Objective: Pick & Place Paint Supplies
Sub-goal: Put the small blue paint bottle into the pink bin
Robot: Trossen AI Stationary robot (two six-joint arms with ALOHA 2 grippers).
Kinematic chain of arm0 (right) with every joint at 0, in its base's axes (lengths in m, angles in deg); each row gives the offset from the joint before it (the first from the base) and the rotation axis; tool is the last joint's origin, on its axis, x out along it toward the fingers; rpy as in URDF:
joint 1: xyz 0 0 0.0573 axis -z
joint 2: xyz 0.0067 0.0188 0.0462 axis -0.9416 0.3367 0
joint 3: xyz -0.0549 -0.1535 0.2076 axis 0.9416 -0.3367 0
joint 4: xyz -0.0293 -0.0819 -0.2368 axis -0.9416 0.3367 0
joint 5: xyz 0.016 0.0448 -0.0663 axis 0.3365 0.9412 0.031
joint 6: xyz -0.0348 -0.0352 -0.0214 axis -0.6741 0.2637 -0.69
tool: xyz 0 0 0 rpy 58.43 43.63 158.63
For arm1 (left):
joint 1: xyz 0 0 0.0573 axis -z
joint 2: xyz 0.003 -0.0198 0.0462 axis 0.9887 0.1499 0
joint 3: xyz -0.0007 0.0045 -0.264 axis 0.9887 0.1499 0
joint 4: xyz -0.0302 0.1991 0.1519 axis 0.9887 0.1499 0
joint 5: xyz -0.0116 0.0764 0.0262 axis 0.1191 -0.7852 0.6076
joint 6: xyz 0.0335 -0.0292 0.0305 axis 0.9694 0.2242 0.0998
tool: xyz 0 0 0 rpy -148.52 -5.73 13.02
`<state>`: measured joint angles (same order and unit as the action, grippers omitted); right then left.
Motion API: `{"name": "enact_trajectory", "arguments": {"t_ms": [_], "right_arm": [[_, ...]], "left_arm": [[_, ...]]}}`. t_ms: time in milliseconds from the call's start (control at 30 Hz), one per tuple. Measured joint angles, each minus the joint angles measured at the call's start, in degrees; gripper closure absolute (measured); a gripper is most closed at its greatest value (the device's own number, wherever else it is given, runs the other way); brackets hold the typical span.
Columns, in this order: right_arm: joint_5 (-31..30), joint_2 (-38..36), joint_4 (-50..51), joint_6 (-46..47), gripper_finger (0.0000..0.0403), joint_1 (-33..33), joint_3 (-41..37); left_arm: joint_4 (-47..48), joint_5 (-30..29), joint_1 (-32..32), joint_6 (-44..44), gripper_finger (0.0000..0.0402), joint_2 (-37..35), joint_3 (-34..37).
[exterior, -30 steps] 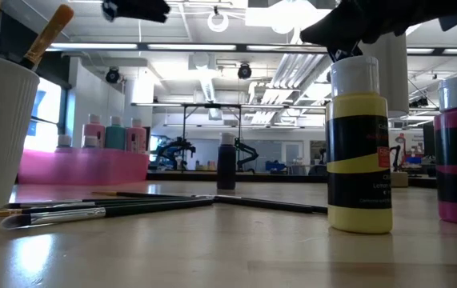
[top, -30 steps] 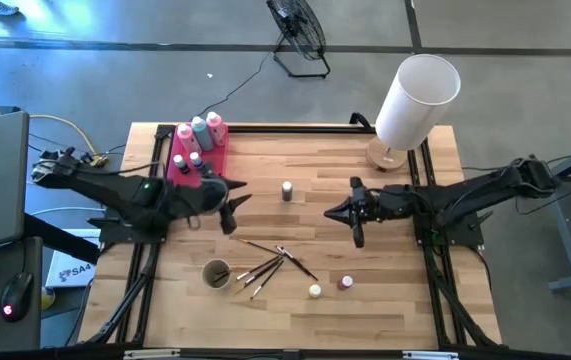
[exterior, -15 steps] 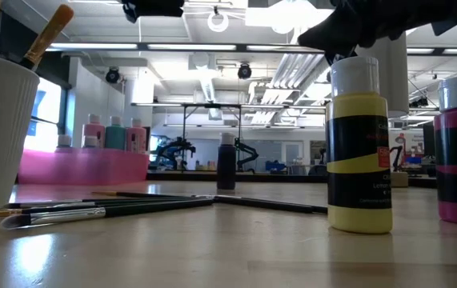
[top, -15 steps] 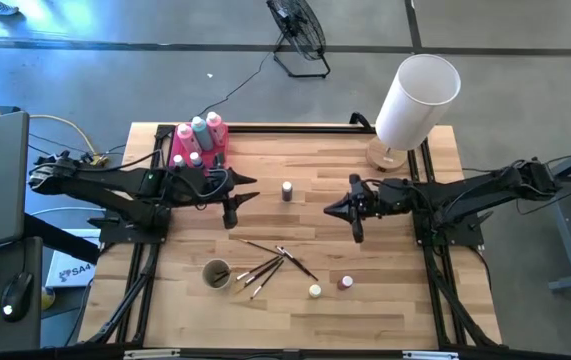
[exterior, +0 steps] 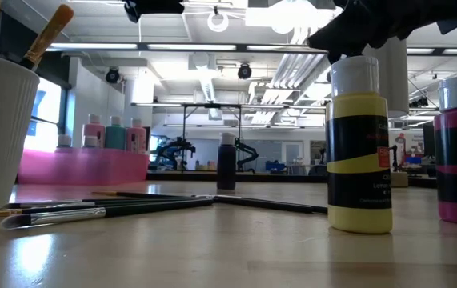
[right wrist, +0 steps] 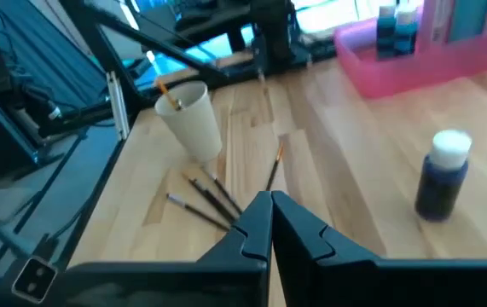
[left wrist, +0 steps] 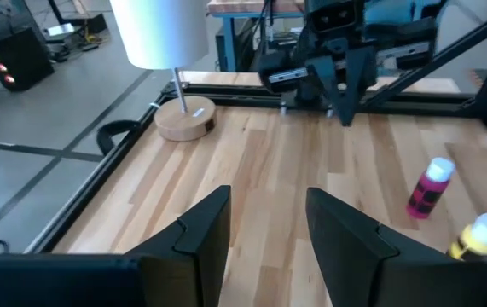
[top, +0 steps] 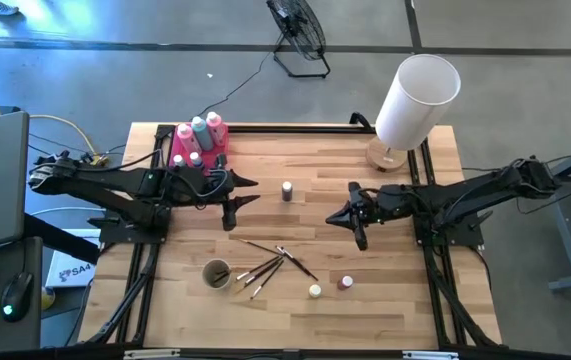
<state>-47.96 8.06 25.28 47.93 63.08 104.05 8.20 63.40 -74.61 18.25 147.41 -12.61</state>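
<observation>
I'm looking down on a wooden table [top: 295,310] standing on a grey floor, a fan behind it and a white lampshade [top: 416,98] at its far right corner. The pink tray [top: 215,160] sits at the far left, with two pink bottles [top: 183,133] and a teal bottle [top: 199,127] standing in it.

A second ago my left gripper [top: 244,192] was already about where it is now; it reaches out over the boards just right of the tray, fingers [left wrist: 205,226] apart and holding nothing. In the last half second it has hardly moved.

My right gripper [top: 340,217] has edged slightly toward the near side, its tip now pointing more to the left, and its jaws are pressed together on nothing.

The dark pot [top: 287,190] with a white cap stands alone between the two grippers, touched by neither. The brushes [top: 273,259] lie fanned out near the middle front, beside a white cup [top: 215,273] that holds another brush. The yellow pot [top: 314,291] and the magenta pot [top: 346,283] stand just right of them. None of these has shifted.
</observation>
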Motion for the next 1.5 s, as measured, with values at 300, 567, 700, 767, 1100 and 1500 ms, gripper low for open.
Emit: {"name": "enact_trajectory", "arguments": {"t_ms": [300, 567, 700, 767, 1100, 1500], "right_arm": [[-1.7, -8.6, -0.3, -10.3, 0.0401, 0.2, -0.6], [-4.3, -15.6, -0.2, -11.5, 0.0401, 3.5, -4.2], [-4.0, -18.0, -0.2, -11.6, 0.0401, 5.3, -4.9], [-4.0, -18.6, 0.1, -11.6, 0.0401, 5.9, -4.9], [-4.2, -18.9, 3.5, -11.4, 0.0401, 6.5, -4.9], [-4.2, -18.9, 4.5, -11.5, 0.0401, 6.5, -4.9]], "left_arm": [[-2.8, -0.2, -1.1, 1.3, 0.0250, 2.7, -0.1], [-6.2, 7.1, -6.4, 2.9, 0.0250, 8.8, 0.0], [-8.4, 13.2, -9.9, 4.1, 0.0250, 12.5, 0.0], [-8.0, 14.8, -11.7, 4.4, 0.0250, 13.8, 0.0], [-2.4, 14.9, -20.3, 3.9, 0.0250, 16.6, 0.0], [-3.4, 24.4, -26.4, 8.9, 0.0250, 21.2, 0.0]]}}
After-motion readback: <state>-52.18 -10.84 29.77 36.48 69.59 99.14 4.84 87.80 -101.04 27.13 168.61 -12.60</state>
